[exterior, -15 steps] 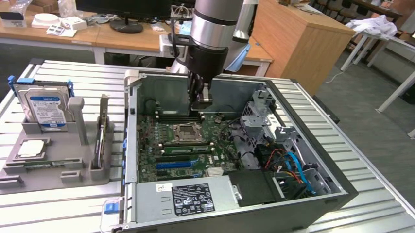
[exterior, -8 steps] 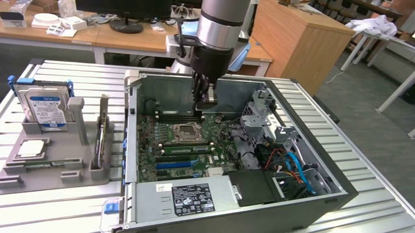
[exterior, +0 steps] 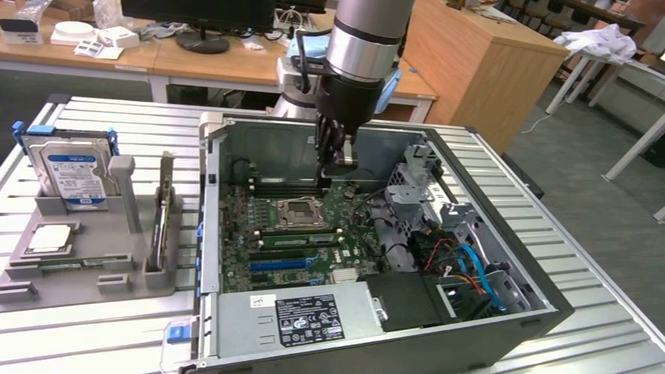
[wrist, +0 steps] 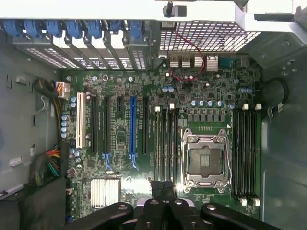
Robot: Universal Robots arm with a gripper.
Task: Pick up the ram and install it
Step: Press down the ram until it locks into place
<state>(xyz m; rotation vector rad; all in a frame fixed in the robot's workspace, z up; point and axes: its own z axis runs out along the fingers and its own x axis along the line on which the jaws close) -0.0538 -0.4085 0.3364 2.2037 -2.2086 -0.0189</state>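
Fingers [wrist: 163, 191] clenched, empty, above motherboard [wrist: 144, 158]; exterior view shows hard drive [exterior: 71, 173] in holder.

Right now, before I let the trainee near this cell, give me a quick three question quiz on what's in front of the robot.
1. True or false: the computer case lies with its side open, so its inside is exposed.
2. Where is the hard drive with the blue label?
A. Standing in the grey holder, to the exterior view's left of the case
B. Mounted inside the case
C. Between the gripper's fingers
3. Fill in: the shut gripper hangs inside the case, above the ____.

Key: 1 true; 2 A; 3 motherboard.
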